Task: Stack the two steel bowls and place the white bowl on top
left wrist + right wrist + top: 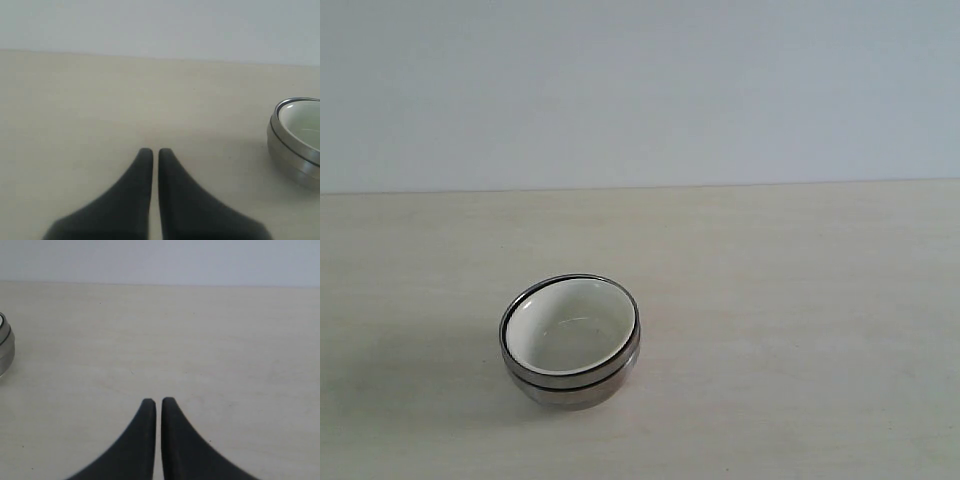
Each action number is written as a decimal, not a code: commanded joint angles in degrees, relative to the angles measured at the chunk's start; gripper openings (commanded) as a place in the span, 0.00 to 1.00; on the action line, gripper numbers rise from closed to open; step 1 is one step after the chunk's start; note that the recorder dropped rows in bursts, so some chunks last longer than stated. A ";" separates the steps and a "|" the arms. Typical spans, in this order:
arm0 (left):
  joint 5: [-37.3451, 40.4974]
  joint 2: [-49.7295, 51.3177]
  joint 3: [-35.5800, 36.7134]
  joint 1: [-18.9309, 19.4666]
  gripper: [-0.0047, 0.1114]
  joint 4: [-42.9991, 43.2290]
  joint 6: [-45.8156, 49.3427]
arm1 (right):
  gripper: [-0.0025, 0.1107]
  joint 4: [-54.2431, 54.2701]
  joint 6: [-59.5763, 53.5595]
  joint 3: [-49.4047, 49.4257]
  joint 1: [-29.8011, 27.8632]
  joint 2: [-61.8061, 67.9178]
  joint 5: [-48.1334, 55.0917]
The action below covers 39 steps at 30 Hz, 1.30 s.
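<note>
The two steel bowls (570, 382) sit nested one inside the other on the pale table, left of centre in the exterior view. The white bowl (572, 330) rests inside them on top. The same stack shows at one edge of the left wrist view as steel bowls (292, 160) with the white bowl (305, 122) inside, and only a sliver of steel wall (5, 352) shows in the right wrist view. My left gripper (155, 151) is shut and holds nothing, well apart from the stack. My right gripper (158, 401) is also shut and holds nothing. Neither gripper appears in the exterior view.
A pale wooden table (800, 330) stretches around the stack. A plain light wall (640, 90) rises behind the table's far edge.
</note>
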 commanded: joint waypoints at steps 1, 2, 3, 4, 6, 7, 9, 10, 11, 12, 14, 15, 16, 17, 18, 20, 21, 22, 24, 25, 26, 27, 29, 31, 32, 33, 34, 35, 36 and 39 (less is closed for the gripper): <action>-0.08 -0.15 0.17 0.08 0.07 0.10 0.12 | 0.02 -0.39 1.19 -0.02 -0.22 -0.32 -0.36; -0.08 -0.15 0.17 0.08 0.07 0.10 0.12 | 0.02 -0.43 1.70 -0.02 -0.22 -0.32 -0.36; -0.08 -0.15 0.17 0.08 0.07 0.10 0.12 | 0.02 -0.54 1.96 -0.02 -0.22 -0.32 -0.36; -0.08 -0.15 0.17 0.08 0.07 0.10 0.12 | 0.02 -0.54 2.21 -0.02 -0.22 -0.32 -0.36; -0.08 -0.15 0.17 0.08 0.07 0.10 0.12 | 0.02 -0.54 2.57 -0.02 -0.22 -0.32 -0.36; -0.08 -0.15 0.17 0.08 0.07 0.10 0.12 | 0.02 -0.43 2.70 -0.02 -0.22 -0.32 -0.36; -0.08 -0.15 0.17 0.08 0.07 0.10 0.12 | 0.02 -0.43 2.70 -0.02 -0.22 -0.32 -0.47; -0.08 -0.15 0.17 0.08 0.07 0.10 0.12 | 0.02 -0.43 2.70 -0.02 -0.22 -0.32 -0.47; -0.08 -0.15 0.17 0.08 0.07 0.10 0.12 | 0.02 -0.43 2.70 -0.02 -0.22 -0.32 -0.47; -0.08 -0.15 0.17 0.08 0.07 0.10 0.12 | 0.02 -0.43 2.70 -0.02 -0.22 -0.32 -0.47; -0.08 -0.15 0.17 0.08 0.07 0.10 0.12 | 0.02 -0.43 2.70 -0.02 -0.22 -0.32 -0.68; -0.08 -0.15 0.17 0.08 0.07 0.10 0.12 | 0.02 -0.43 2.70 -0.02 -0.22 -0.32 -0.68; -0.08 -0.15 0.17 0.08 0.07 0.10 0.12 | 0.02 -0.43 2.70 -0.02 -0.22 -0.32 -0.68; -0.08 -0.15 0.17 0.08 0.07 0.10 0.12 | 0.02 -0.43 2.70 -0.02 -0.22 -0.32 -0.68; -0.08 -0.15 0.17 0.08 0.07 0.10 0.12 | 0.02 -0.43 2.70 -0.02 -0.22 -0.32 -0.68; -0.08 -0.15 0.17 0.08 0.07 0.10 0.12 | 0.02 -0.43 2.70 -0.02 -0.22 -0.32 -0.68; -0.08 -0.15 0.17 0.08 0.07 0.10 0.12 | 0.02 -0.43 2.70 -0.02 -0.22 -0.32 -0.68; -0.08 -0.15 0.17 0.08 0.07 0.10 0.12 | 0.02 -0.43 2.70 -0.02 -0.22 -0.32 -0.68; -0.08 -0.15 0.17 0.08 0.07 0.10 0.12 | 0.02 -0.43 2.70 -0.02 -0.22 -0.32 -0.68; -0.08 -0.15 0.17 0.08 0.07 0.10 0.12 | 0.02 -0.43 2.70 -0.02 -0.22 -0.32 -0.68; -0.08 -0.15 0.17 0.08 0.07 0.10 0.12 | 0.02 -0.43 2.70 -0.02 -0.22 -0.32 -0.68; -0.08 -0.15 0.17 0.08 0.07 0.10 0.12 | 0.02 -0.43 2.70 -0.02 -0.22 -0.32 -0.68; -0.08 -0.15 0.17 0.08 0.07 0.10 0.12 | 0.02 -0.43 2.70 -0.02 -0.22 -0.32 -0.68; -0.08 -0.15 0.17 0.08 0.07 0.10 0.12 | 0.02 -0.43 2.70 -0.02 -0.22 -0.32 -0.68; -0.08 -0.15 0.17 0.08 0.07 0.10 0.12 | 0.02 -0.43 2.70 -0.02 -0.22 -0.32 -0.68; -0.08 -0.15 0.17 0.08 0.07 0.10 0.12 | 0.02 -0.43 2.70 -0.02 -0.22 -0.32 -0.68; -0.08 -0.15 0.17 0.08 0.07 0.10 0.12 | 0.02 -0.43 2.70 -0.02 -0.22 -0.32 -0.68; -0.08 -0.15 0.17 0.08 0.07 0.10 0.12 | 0.02 -0.43 2.70 -0.02 -0.22 -0.32 -0.68; -0.08 -0.15 0.17 0.08 0.07 0.10 0.12 | 0.02 -0.43 2.70 -0.02 -0.22 -0.32 -0.68; -0.08 -0.15 0.17 0.08 0.07 0.10 0.12 | 0.02 -0.43 2.70 -0.02 -0.22 -0.32 -0.68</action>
